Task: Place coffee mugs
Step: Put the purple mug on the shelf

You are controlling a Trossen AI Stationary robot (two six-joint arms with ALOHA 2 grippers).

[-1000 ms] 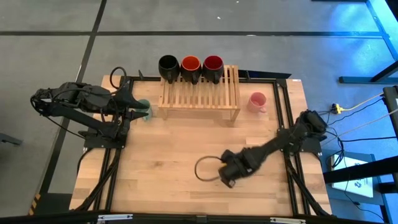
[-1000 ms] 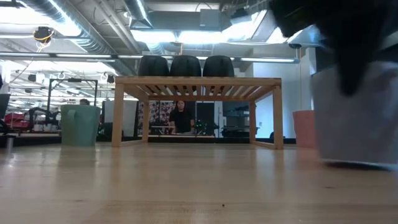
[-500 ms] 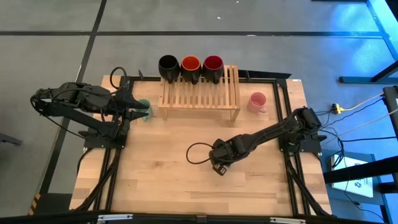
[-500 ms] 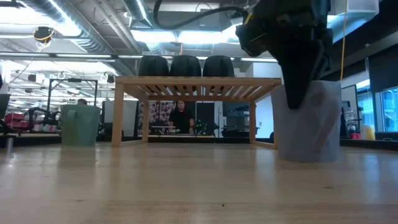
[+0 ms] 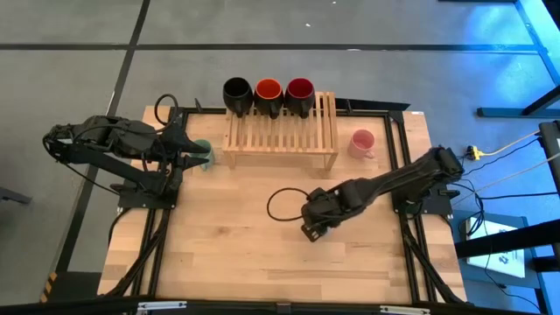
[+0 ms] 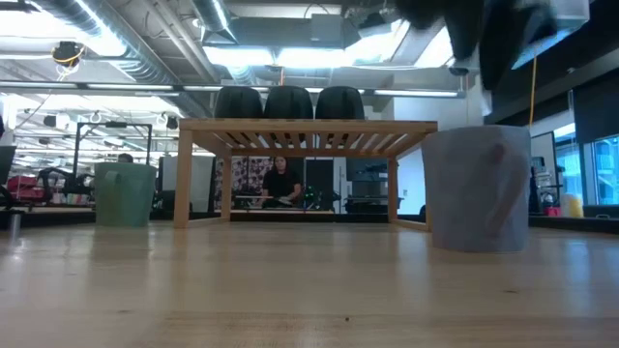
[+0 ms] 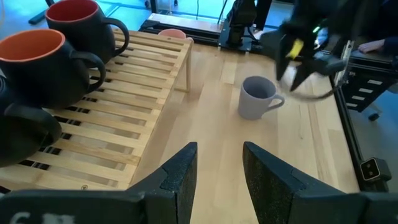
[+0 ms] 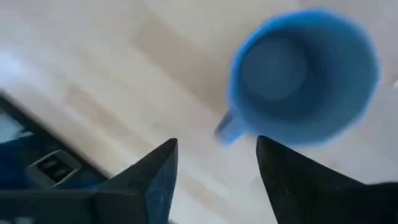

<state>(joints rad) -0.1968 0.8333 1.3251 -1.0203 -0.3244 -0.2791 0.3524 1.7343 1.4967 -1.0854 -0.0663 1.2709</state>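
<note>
The lavender-grey mug [image 6: 479, 188] stands upright on its base on the table, right of the rack in the low view; it also shows in the left wrist view [image 7: 257, 98]. My right gripper [image 5: 313, 227] hangs open above it [image 8: 216, 149], clear of the rim, and hides it in the high view. The black [image 5: 237, 94], orange-red [image 5: 268, 93] and dark red [image 5: 299, 92] mugs sit on the far edge of the wooden rack [image 5: 280, 133]. The pink mug [image 5: 362, 143] stands right of the rack. The green mug [image 5: 203, 155] stands left of it, by my open left gripper [image 7: 217, 180].
A black cable loop [image 5: 284, 204] hangs from the right arm over the table's middle. Bare wood lies in front of the rack and along the near edge. Black rails run along both table sides. A person sits in the room beyond the rack [image 6: 280, 182].
My right gripper has moved the lavender-grey mug away from the near edge and a little left, and set it on the table. It has then let go and risen clear above the mug. The mug stays upright where it was set.
</note>
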